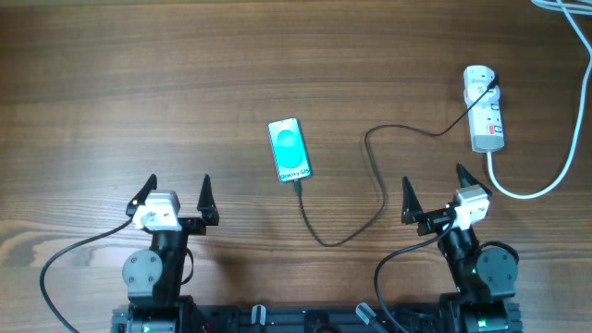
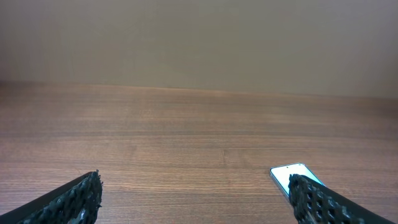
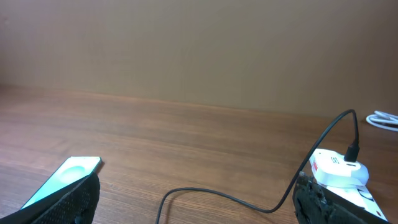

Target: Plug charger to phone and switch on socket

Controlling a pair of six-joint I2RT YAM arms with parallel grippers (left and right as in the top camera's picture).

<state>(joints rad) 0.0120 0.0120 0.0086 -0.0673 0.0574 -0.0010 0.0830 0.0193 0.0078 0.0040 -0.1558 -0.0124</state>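
Your left claw sits at the lower left of the overhead frame, jaws wide and holding nothing. Your right claw at the lower right is just as wide and also holds nothing.

The phone lies flat on the bench near the centre, between the two claws and a little above them. Its screen is turquoise, with a lighter oval and dark lettering at the lower end. The lettering looks like "Galaxy", but it is too small to read with confidence.

The charger meets the phone's lower edge, loops down and right, then climbs to the socket at the upper right, where a black plug sits in it. You cannot tell whether the tip is seated in the phone.

The socket has red marks that are unreadable. Its white cord curls off to the right.
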